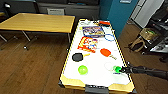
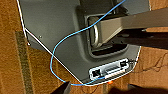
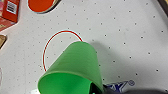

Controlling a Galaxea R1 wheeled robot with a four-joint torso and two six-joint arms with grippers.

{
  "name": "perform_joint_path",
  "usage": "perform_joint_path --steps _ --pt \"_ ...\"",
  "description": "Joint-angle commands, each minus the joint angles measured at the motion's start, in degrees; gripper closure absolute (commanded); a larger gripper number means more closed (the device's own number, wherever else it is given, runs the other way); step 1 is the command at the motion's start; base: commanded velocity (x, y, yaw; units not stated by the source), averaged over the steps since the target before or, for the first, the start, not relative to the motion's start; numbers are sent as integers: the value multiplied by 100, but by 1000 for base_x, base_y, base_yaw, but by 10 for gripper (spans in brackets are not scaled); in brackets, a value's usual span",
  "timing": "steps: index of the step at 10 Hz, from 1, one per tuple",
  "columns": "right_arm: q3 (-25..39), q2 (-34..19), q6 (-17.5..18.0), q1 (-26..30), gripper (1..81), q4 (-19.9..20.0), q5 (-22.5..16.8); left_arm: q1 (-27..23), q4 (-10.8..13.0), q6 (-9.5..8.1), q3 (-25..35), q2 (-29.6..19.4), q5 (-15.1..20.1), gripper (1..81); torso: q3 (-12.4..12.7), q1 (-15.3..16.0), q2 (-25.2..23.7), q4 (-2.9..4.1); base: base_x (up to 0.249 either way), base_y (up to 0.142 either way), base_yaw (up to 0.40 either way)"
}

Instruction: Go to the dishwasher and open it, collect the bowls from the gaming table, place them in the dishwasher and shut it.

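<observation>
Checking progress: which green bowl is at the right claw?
The green bowl tilted at the right claw, near the table's right edge; the other green bowl sits at the table's near left.

Two green bowls on the white gaming table [image 1: 100, 72] — one [image 1: 82, 69] resting, one [image 1: 116, 69] tilted at the right gripper [image 1: 123, 70].

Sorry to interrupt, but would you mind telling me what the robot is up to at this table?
The robot stands at the near end of the gaming table, its right arm reaching in over the white top. The right gripper is at a green bowl, which is tilted and seems lifted off the surface. A second green bowl still sits on the table, among paddles and game boxes.
</observation>
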Motion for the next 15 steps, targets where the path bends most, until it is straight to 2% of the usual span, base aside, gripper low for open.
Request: perform_joint_path --steps 1,3,5,7,9,10,11,12,14,15 --pt "870 -958 63 1221 811 189 -404 76 -11 23 36 1 410 10 0 0 0 0 0 0 0" --pt "2097 -1913 326 1739 811 102 -983 76 24 32 45 71 366 10 0 0 0 0 0 0 0" --pt "3065 -2960 634 1986 811 -292 -1398 67 77 32 45 151 357 10 0 0 0 0 0 0 0" --pt "4064 -4011 871 1822 811 -871 -1433 32 77 32 123 168 349 10 0 0 0 0 0 0 0" --pt "4779 -4962 969 1034 811 -1356 -1311 32 77 41 603 -32 314 10 0 0 0 0 0 0 0" --pt "4947 -5290 969 312 811 -1480 -945 32 77 41 1088 -296 131 10 0 0 0 0 0 0 0" --pt "4992 -5432 951 -479 811 -1656 -258 15 77 32 1703 -665 -55 10 0 0 0 0 0 0 0" --pt "4966 -5433 934 -1253 811 -1727 338 -55 68 32 2361 -1120 -64 10 0 0 0 0 0 0 0" --pt "4791 -5180 907 -2596 811 -1753 1515 -161 68 32 3485 -2024 -73 10 0 0 0 0 0 0 0" --pt "4678 -4960 907 -3072 811 -1753 1877 -239 42 32 3891 -2359 -73 10 0 0 0 0 0 0 0"
